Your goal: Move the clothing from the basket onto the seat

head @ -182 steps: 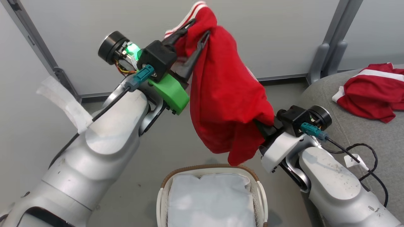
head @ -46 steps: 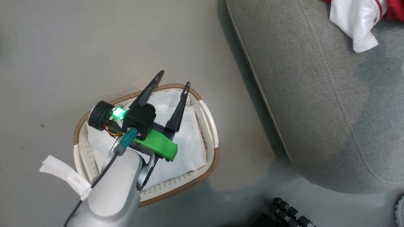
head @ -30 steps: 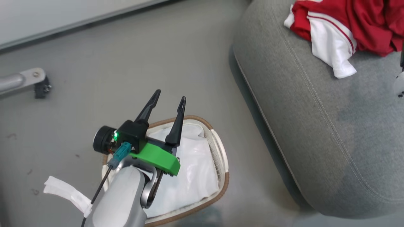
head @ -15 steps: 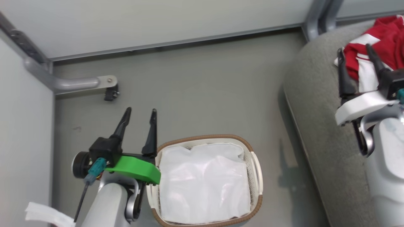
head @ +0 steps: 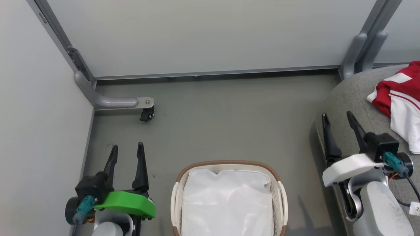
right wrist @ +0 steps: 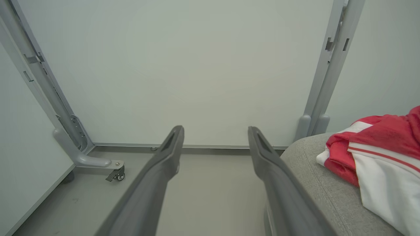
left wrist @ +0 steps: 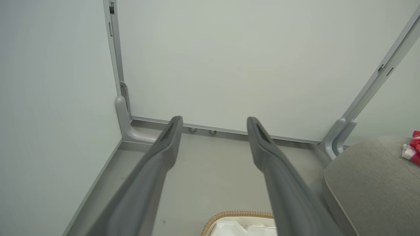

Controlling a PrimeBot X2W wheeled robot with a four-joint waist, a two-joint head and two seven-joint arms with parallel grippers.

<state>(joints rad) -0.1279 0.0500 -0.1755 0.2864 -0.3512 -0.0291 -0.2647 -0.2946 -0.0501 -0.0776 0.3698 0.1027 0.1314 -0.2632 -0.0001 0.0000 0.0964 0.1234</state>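
Clothing [head: 398,95] is seen on the seat [head: 354,95], the basket [head: 226,162] bared to its liner [head: 226,200]; left gripper [head: 127,146] and right gripper [head: 337,114] are spread empty, best parked clear

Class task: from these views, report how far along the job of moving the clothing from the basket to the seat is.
Done: red and white clothing lies on the grey seat, and the basket shows its white liner with no red in it. In hand: nothing; the left jaws and right jaws stand open and empty. Left: seemingly nothing, though the picture's edge cuts the clothing off, so garments cannot be counted.
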